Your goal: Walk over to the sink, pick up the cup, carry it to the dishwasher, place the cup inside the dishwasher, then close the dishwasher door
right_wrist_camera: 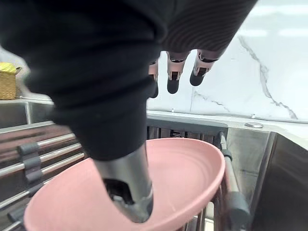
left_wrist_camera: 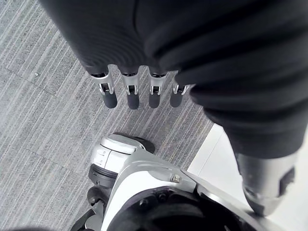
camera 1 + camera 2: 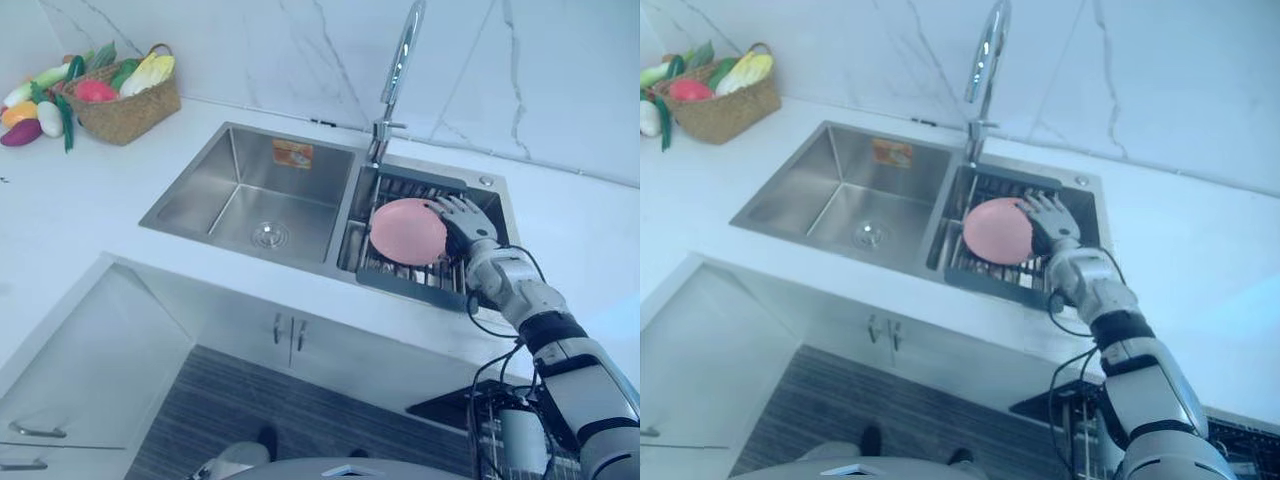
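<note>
A pink bowl-shaped dish (image 3: pixel 407 232) leans on the wire rack (image 3: pixel 400 285) in the right basin of the steel sink (image 3: pixel 240 190). My right hand (image 3: pixel 462 222) is at the dish's right edge. In the right wrist view its fingers (image 1: pixel 173 82) reach straight past the far rim of the dish (image 1: pixel 192 168) and the thumb (image 1: pixel 127 192) hangs over the hollow, not closed on it. My left hand (image 2: pixel 130 96) hangs low over the grey floor with straight fingers, holding nothing.
A tall faucet (image 3: pixel 400 60) rises behind the divider between the basins. A woven basket of toy vegetables (image 3: pixel 125 100) sits at the counter's back left. White cabinet doors (image 3: pixel 290 335) are below the sink. A dark unit with a wire rack (image 3: pixel 490 425) shows low right.
</note>
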`<state>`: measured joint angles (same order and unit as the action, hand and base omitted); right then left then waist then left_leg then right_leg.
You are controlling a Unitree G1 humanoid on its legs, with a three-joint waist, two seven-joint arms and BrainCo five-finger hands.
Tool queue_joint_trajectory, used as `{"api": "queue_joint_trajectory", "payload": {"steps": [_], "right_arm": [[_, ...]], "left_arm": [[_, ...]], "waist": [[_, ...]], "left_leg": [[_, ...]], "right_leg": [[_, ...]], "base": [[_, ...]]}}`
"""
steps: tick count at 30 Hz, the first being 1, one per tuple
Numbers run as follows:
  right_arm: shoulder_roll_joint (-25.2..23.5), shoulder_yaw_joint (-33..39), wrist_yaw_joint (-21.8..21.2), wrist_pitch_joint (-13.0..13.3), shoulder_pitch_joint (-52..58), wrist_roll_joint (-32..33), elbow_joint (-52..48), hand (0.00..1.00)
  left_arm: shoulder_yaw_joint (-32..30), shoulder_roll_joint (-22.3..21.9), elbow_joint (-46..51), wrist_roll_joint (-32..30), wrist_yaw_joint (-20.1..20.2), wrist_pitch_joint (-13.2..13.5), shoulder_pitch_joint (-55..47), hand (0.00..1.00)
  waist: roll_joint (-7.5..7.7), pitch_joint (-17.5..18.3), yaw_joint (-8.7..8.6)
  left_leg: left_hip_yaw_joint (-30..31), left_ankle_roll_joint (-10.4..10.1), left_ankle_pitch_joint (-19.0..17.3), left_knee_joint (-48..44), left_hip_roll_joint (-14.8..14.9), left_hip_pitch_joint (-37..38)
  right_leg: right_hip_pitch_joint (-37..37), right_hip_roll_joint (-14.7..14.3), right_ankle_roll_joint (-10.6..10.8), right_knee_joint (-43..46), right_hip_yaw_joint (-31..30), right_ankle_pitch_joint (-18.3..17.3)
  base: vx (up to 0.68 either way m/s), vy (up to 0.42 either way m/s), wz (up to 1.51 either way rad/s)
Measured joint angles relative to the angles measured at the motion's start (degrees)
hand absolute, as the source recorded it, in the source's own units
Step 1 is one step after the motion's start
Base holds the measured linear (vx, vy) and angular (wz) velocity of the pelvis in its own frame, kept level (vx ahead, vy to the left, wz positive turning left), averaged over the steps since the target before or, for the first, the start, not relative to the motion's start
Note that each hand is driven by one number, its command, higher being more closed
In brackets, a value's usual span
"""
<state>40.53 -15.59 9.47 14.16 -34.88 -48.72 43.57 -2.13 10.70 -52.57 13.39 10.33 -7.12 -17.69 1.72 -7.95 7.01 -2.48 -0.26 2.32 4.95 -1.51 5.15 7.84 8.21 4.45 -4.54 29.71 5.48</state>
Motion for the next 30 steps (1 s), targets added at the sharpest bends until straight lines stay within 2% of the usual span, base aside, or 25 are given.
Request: {"api": "queue_joint_trajectory", "payload": {"steps": [5, 11, 18, 22, 30], "right_arm": [[2.57, 0.62, -2.03, 1.79, -0.02, 2.39, -3.06, 0.00], [4.51, 2.08, -7.88, 5.76, -0.02, 4.38, -4.80, 0.00], [5.01, 2.08, -13.59, 8.03, -0.02, 6.16, -7.27, 0.00], [5.12, 0.07, -16.57, 7.26, -0.02, 6.21, -7.25, 0.00], [5.11, -0.19, -19.49, 5.32, -0.15, 6.21, -7.20, 0.00]], "left_arm": [[-0.06, 0.02, 0.16, 0.00, -0.02, -0.64, -0.11, 0.00], [-0.16, 0.07, 0.23, -0.07, -0.13, -1.30, -0.32, 0.00], [-0.14, 0.16, 0.22, -0.06, -0.20, -1.35, -0.33, 0.00], [-0.08, 0.18, 0.24, -0.03, -0.26, -1.60, -0.31, 0.00], [-0.03, 0.20, 0.30, -0.02, -0.30, -1.74, -0.31, 0.00]], "waist": [[-0.01, 0.00, -0.53], [0.00, 0.01, -1.15], [0.09, 0.06, -1.11], [0.13, 0.08, -1.03], [0.29, 0.16, -0.77]], "left_leg": [[-0.68, 0.07, 0.05, 0.00, 0.18, 0.10], [-1.07, -0.16, -0.10, 0.00, 0.21, 0.25], [-2.35, -0.18, -0.35, 0.00, 0.53, 0.79], [-2.34, -0.16, -0.37, 0.00, 0.53, 0.76], [-2.26, 0.08, -0.21, -0.01, 0.51, 0.75]], "right_leg": [[-0.17, -0.13, -0.01, 0.00, -0.47, -0.02], [-0.22, -0.30, -0.02, -0.01, -0.86, -0.02], [-0.35, -0.37, -0.12, -0.02, -2.12, 0.05], [-0.37, -0.36, -0.12, -0.02, -2.12, 0.06], [-0.40, -0.35, -0.12, -0.02, -2.09, 0.07]], "base": [[0.02, -0.007, -0.05], [-0.01, -0.001, -0.02], [-0.02, -0.002, -0.10], [0.00, 0.000, 0.00], [0.00, 0.000, 0.00]]}}
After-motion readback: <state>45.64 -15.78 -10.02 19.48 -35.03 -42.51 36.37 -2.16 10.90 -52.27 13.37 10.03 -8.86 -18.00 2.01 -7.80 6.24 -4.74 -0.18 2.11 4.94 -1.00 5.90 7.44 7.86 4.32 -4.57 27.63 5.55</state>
